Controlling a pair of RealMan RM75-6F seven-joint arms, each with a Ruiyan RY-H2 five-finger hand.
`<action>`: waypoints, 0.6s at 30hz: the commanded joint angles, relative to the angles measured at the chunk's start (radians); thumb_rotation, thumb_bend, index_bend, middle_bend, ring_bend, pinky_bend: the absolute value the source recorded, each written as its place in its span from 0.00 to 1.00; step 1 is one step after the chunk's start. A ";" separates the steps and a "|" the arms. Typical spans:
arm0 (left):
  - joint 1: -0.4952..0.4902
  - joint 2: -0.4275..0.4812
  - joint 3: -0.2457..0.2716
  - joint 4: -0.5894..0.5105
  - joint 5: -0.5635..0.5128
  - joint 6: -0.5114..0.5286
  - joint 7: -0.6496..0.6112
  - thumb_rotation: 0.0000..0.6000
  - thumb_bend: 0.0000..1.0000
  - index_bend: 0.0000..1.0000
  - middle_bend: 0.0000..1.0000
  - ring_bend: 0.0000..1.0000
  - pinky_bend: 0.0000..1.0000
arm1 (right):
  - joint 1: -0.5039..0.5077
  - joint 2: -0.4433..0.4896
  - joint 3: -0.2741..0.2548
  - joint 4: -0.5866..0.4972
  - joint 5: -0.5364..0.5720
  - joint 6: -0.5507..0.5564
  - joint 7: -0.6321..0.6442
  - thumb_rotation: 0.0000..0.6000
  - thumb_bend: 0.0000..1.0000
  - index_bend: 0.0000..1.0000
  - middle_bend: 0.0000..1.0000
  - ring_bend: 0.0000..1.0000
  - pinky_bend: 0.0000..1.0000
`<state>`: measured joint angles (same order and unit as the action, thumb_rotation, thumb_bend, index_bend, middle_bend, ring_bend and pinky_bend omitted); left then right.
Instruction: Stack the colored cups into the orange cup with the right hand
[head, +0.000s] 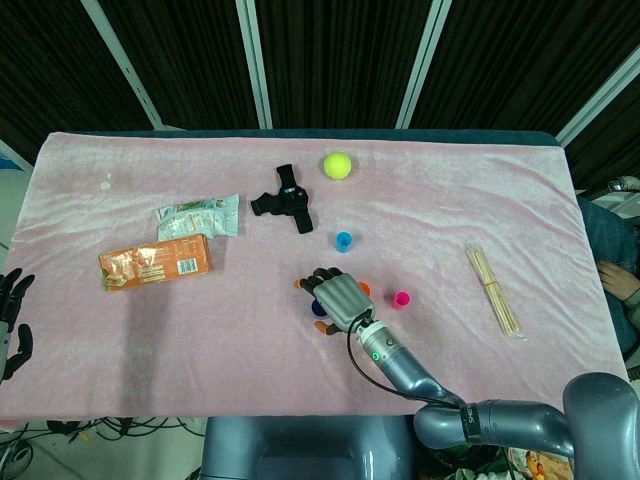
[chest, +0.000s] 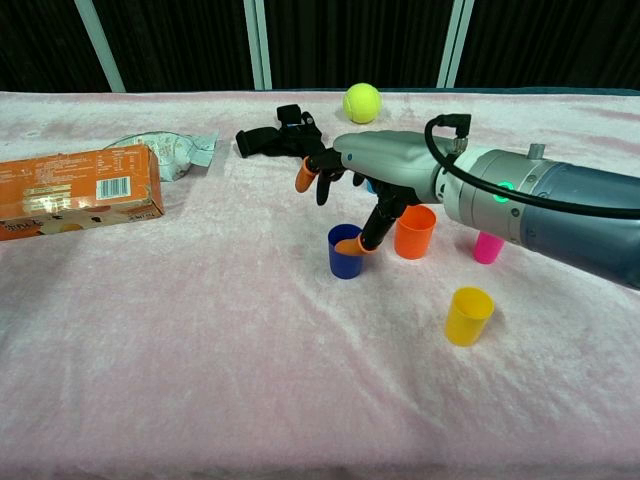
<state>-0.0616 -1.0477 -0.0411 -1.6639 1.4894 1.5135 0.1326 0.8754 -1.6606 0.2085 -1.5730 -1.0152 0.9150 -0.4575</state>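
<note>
Fingers spread and empty, my right hand (head: 340, 299) hovers over the cluster of cups seen from the head camera; the pink cup (head: 401, 299) stands just to its side, a light-blue cup (head: 344, 241) beyond my fingertips.

From the chest camera, one finger (chest: 350, 245) reaches the dark-blue cup (chest: 345, 252) at its rim, the orange cup (chest: 414, 232) just beside it and the yellow cup (chest: 468, 316) nearer me. I judge a firm two-sided pinch must come before lifting across.

No readable wording anywhere.
The flat orange cardboard snack box (chest: 75, 195) is showing a barcode and print too small to make out.
</note>
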 joint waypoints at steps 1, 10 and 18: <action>0.000 0.000 -0.001 0.000 -0.001 0.000 0.000 1.00 0.71 0.06 0.02 0.00 0.01 | 0.003 -0.011 -0.006 0.016 -0.001 -0.003 0.005 1.00 0.20 0.25 0.29 0.16 0.21; -0.002 0.000 -0.001 0.002 -0.004 -0.006 0.001 1.00 0.71 0.06 0.02 0.00 0.01 | 0.003 -0.043 -0.024 0.074 -0.010 -0.006 0.021 1.00 0.20 0.25 0.29 0.16 0.21; 0.000 0.001 0.000 -0.002 -0.002 -0.001 0.002 1.00 0.71 0.06 0.02 0.00 0.01 | 0.009 -0.054 -0.021 0.100 -0.009 -0.015 0.032 1.00 0.22 0.28 0.31 0.17 0.21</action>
<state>-0.0619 -1.0464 -0.0413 -1.6664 1.4871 1.5127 0.1348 0.8838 -1.7132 0.1870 -1.4746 -1.0248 0.9010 -0.4259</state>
